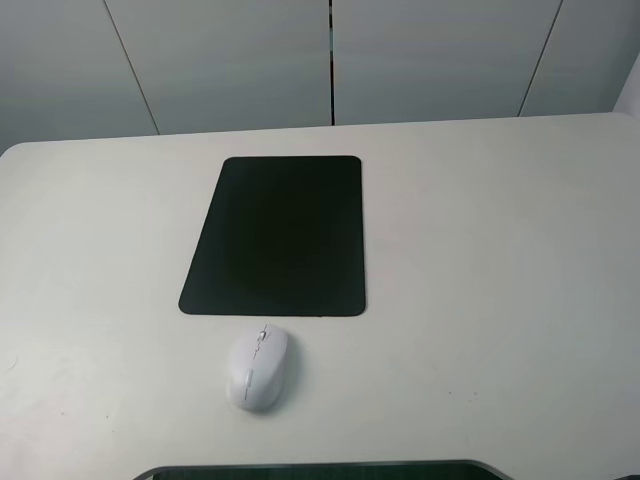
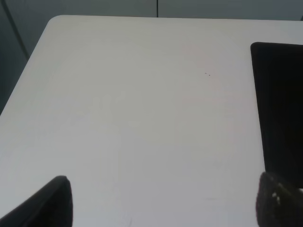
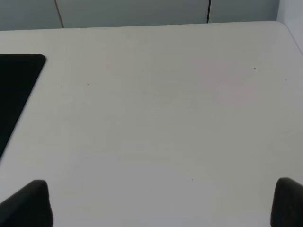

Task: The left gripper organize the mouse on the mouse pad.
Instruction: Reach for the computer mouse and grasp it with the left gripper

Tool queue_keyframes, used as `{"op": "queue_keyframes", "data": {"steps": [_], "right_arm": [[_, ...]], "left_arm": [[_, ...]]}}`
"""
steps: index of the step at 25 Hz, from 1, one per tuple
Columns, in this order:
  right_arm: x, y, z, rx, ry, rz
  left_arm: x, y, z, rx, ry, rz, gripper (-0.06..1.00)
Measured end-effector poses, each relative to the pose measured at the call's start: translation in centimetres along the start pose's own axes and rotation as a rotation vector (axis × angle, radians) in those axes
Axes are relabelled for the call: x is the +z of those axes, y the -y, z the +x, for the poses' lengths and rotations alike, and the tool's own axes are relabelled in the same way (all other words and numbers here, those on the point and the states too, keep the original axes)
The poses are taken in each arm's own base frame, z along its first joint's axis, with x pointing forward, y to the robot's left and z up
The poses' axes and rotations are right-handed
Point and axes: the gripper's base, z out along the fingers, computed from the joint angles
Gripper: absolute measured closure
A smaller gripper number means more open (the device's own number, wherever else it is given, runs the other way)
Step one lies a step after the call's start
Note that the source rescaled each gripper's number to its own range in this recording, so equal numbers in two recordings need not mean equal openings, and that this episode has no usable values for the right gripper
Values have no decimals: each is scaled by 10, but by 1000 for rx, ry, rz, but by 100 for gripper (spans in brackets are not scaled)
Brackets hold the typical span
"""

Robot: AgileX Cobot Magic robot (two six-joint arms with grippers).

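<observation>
A pale surface (image 1: 500, 300) fills the high view, with grey wall panels (image 1: 220, 60) behind it. The mouse pad (image 1: 275, 235) lies in the upper middle. The mouse (image 1: 258, 368) sits just below the pad's lower edge, off the pad, with a thin strip of surface between them.

The task looks not yet begun. The left claw (image 2: 165, 202) is spread wide and holds nothing, and so is the right claw (image 3: 158, 202). The next move calls for bringing the left claw over the mouse and closing on its sides.

Neither arm shows in the high view, and neither wrist view shows the mouse. The fingertips are cropped at the lower corners. A dark strip (image 1: 320, 470) along the bottom edge is cut off and unidentifiable.
</observation>
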Motion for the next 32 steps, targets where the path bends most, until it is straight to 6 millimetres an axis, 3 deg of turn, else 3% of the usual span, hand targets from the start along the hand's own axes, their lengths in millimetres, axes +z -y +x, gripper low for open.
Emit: {"op": "queue_keyframes", "data": {"steps": [32], "right_arm": [[0,0,0,0,0,0]], "left_arm": [[0,-2,0,18,0,-24,-3]]}}
